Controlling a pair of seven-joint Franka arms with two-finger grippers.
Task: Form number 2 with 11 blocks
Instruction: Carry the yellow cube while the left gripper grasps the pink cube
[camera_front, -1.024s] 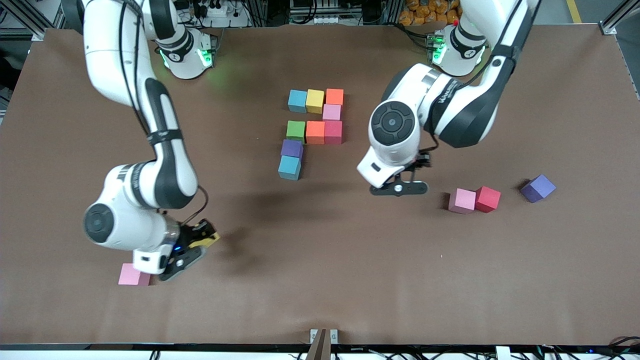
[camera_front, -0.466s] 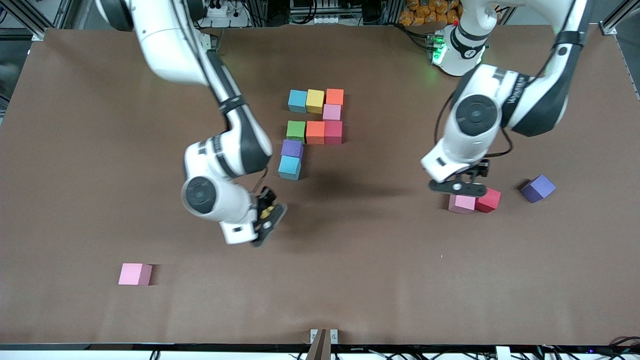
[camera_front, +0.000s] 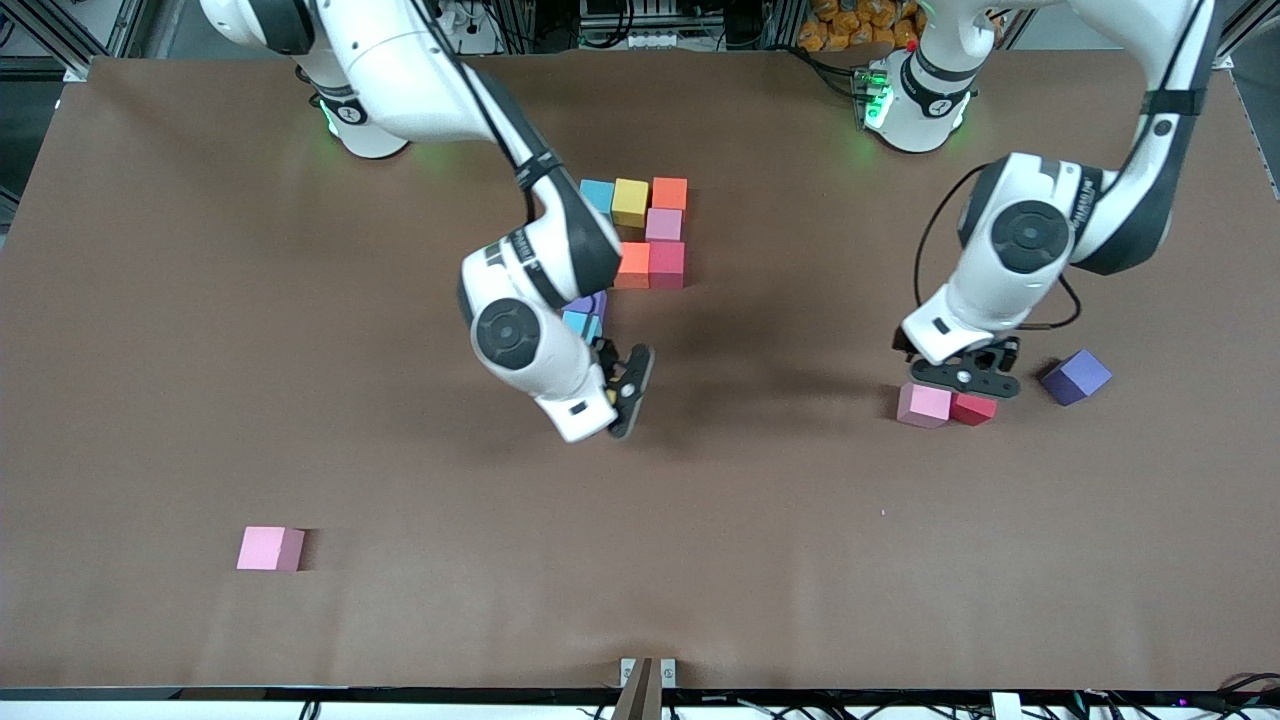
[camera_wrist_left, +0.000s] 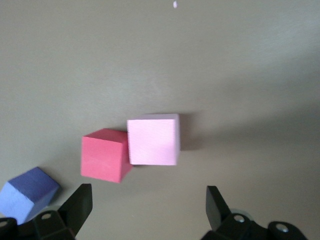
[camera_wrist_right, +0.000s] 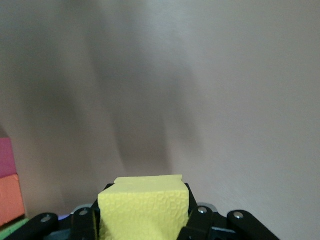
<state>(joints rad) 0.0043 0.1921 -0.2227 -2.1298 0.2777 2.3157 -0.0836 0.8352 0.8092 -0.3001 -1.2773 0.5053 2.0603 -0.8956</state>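
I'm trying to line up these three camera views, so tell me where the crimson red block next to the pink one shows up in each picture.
Front view: crimson red block toward the left arm's end of the table, touching a pink block, partly under the open left gripper.
Left wrist view: red block beside that pink block.
Right wrist view: not in it.
Shared landmark: the purple block close by.

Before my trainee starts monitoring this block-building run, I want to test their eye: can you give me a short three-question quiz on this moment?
1. True or false: the right gripper holds a yellow block.
2. The left gripper hangs open over which touching pair? A) pink block and red block B) two blue ones C) green and orange
3. Fill in: the loose block beside that pair is ____.

Key: 1 true; 2 A; 3 purple.
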